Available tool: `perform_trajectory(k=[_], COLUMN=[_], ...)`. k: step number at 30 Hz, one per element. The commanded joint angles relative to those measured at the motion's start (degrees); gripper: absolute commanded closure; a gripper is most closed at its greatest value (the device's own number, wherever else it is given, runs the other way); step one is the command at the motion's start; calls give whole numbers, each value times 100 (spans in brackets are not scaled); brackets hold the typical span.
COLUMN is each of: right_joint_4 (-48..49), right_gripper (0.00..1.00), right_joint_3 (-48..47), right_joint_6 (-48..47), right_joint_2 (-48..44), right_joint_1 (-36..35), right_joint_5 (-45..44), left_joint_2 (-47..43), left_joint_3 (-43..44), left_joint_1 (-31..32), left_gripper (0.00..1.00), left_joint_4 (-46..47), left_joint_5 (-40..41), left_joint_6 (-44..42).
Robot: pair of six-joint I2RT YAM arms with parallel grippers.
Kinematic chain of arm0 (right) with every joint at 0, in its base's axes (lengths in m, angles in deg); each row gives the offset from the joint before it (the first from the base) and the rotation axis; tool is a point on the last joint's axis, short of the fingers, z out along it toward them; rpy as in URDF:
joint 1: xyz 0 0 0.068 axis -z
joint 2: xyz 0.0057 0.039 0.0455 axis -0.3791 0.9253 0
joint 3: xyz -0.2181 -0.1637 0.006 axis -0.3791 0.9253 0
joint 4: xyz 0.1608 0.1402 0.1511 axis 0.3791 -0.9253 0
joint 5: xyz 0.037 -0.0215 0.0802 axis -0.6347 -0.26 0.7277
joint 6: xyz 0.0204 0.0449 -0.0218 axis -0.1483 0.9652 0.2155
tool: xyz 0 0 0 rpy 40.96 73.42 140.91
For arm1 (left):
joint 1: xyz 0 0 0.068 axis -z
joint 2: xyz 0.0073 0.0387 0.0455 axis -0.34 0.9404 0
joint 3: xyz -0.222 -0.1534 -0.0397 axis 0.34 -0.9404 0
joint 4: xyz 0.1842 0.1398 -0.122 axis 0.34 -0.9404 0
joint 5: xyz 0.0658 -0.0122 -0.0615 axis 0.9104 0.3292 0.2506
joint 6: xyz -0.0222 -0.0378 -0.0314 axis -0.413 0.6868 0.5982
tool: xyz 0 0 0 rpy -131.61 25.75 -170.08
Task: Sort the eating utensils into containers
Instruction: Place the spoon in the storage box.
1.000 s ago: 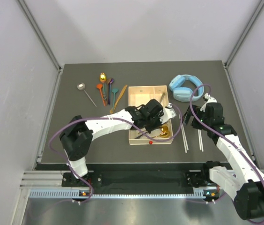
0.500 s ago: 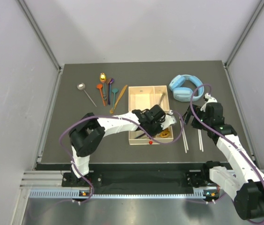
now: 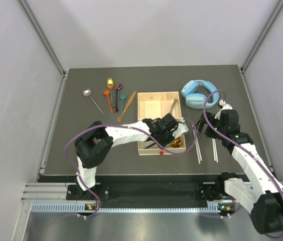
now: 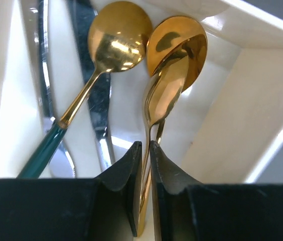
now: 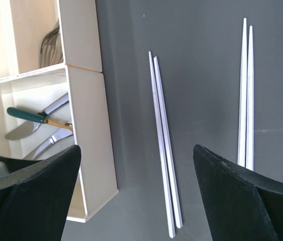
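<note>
The cream tray (image 3: pixel 140 120) lies mid-table, a red dot on its near rim. My left gripper (image 3: pixel 174 135) reaches down into its large near compartment. In the left wrist view its fingers (image 4: pixel 145 145) stand almost together, with the thin handle of a gold spoon (image 4: pixel 174 65) between them and the bowl against the tray's wall. A second gold spoon with a teal handle (image 4: pixel 116 40) lies beside it on dark-and-silver knives. My right gripper (image 5: pixel 136 148) hangs open above a pale chopstick pair (image 5: pixel 164 145) right of the tray; another pair (image 5: pixel 246 100) lies further right.
Loose utensils lie at the back left: a gold spoon (image 3: pixel 110 83), orange (image 3: pixel 108 98), purple (image 3: pixel 117 93) and teal (image 3: pixel 122 99) spoons, a wooden knife (image 3: pixel 127 106) and a silver-headed spoon (image 3: pixel 92 99). Light-blue headphones (image 3: pixel 196 94) sit behind the right arm. A fork (image 3: pixel 173 106) rests in a small compartment.
Over the last second my left arm swung its elbow right and brought the gold spoon lower into the near compartment. The right arm has held still.
</note>
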Motion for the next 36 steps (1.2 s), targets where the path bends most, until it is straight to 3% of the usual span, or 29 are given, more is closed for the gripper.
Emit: perform_trajectory(k=[1, 5, 12, 19, 30, 36], right_joint_4=[182, 314, 244, 306, 227, 192], right_gripper=[6, 7, 12, 15, 15, 24], right_joint_3=[-162, -75, -206, -434, -760, -751], right_joint_6=[-107, -29, 7, 25, 42, 157], right_joint_2=[53, 272, 1011, 1599, 2566, 2646], right_joint_1=[77, 77, 68, 15, -635, -653], right_joint_5=[-149, -166, -368, -483, -992, -1431], left_joint_2=[-832, -1551, -2783, -3688, -3926, -4032], left_joint_3=[-62, -71, -158, -633, -1275, -1371], left_joint_1=[-80, -291, -599, -775, -784, -784], left_gripper=[81, 75, 58, 55, 55, 55], left_joint_4=[262, 481, 851, 957, 1027, 983], left_joint_5=[252, 331, 1797, 2519, 2564, 2423], left_joint_6=[286, 506, 1040, 1508, 1675, 1667])
